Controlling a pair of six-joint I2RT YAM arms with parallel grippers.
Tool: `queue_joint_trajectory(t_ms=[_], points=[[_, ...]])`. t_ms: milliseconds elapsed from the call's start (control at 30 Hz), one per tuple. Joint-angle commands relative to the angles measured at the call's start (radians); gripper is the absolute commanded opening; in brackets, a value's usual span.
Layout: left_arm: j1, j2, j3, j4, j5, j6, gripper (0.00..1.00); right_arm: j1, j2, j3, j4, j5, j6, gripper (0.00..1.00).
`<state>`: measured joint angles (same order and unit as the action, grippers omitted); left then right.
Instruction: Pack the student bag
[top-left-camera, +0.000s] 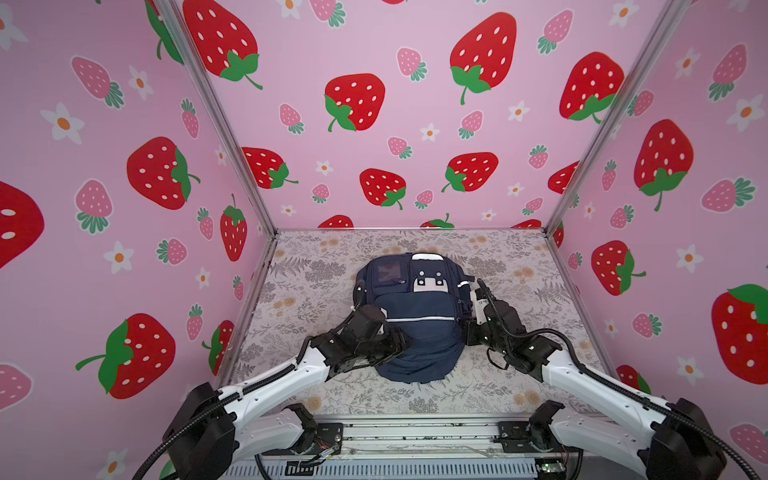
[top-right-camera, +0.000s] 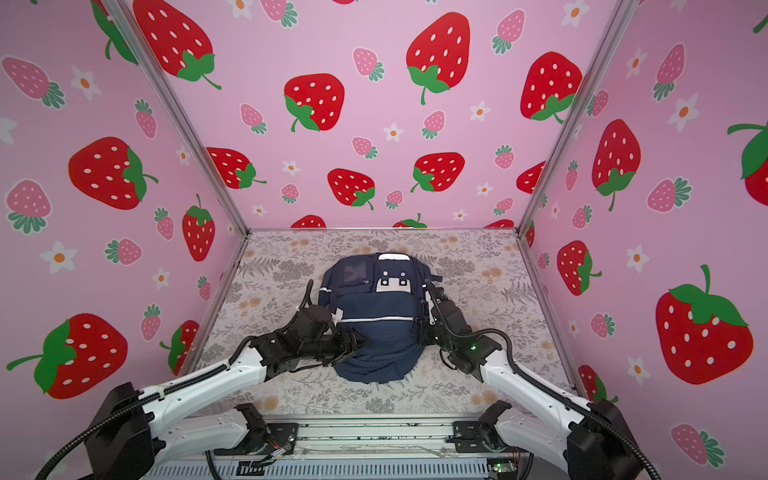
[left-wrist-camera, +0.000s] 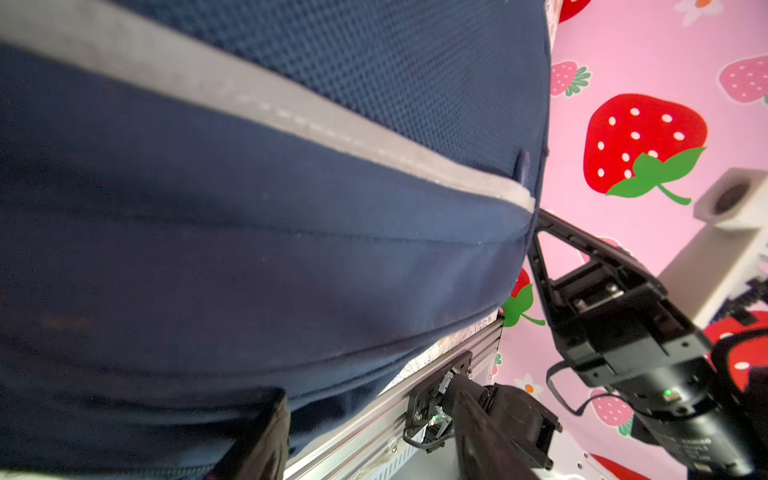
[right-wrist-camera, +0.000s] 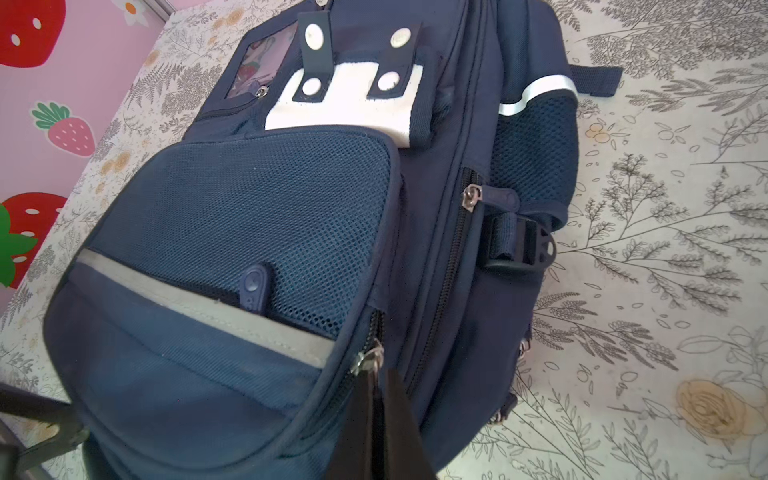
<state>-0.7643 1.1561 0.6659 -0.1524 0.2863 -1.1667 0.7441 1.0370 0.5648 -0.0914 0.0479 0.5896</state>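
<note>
The student bag (top-left-camera: 417, 332) lay flat mid-desk (top-left-camera: 316, 291), its long axis running near to far. The right end effector (right-wrist-camera: 377, 388) was closed at the front pocket's zip slider (right-wrist-camera: 366, 358) on the bag's right. The left end effector (top-left-camera: 400, 343) sat against its left flank, and it stood more than half open, and I could not tell whether it was still opening.

Student bag (top-left-camera: 419, 332) is made of matt navy woven cloth. Front pocket (right-wrist-camera: 257, 208) is faced with open mesh. Stripe (right-wrist-camera: 199, 303) is dull grey stitched tape. Snaps (right-wrist-camera: 313, 33) and zip pull (right-wrist-camera: 368, 359) are shiny metal. Table cover (right-wrist-camera: 665, 249) is matt and printed. Rail (left-wrist-camera: 365, 426) is ribbed, brushed metal.
</note>
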Motion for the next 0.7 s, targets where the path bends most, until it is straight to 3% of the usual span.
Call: queue_joint_trajectory(t_ms=[0,167,300,433,600,667], points=[[-0.003,0.030,0.065,0.103,-0.055,-0.073,0.67,0.027,-0.026,-0.008,-0.001,-0.008,0.027,0.00],[-0.015,0.089,0.114,0.105,-0.092,-0.092,0.70,0.110,0.002,0.013,0.024,-0.006,0.055,0.00],[-0.010,0.130,0.104,0.120,-0.128,-0.124,0.65,0.161,0.035,0.039,0.025,0.028,0.062,0.00],[0.014,0.141,0.091,0.118,-0.143,-0.119,0.48,0.167,0.046,0.051,0.004,0.064,0.065,0.00],[0.083,0.126,0.055,0.063,-0.164,-0.051,0.21,0.160,0.019,0.064,-0.054,0.122,0.030,0.00],[0.115,0.128,0.028,0.057,-0.155,-0.040,0.16,0.149,0.011,0.062,-0.060,0.116,0.019,0.00]])
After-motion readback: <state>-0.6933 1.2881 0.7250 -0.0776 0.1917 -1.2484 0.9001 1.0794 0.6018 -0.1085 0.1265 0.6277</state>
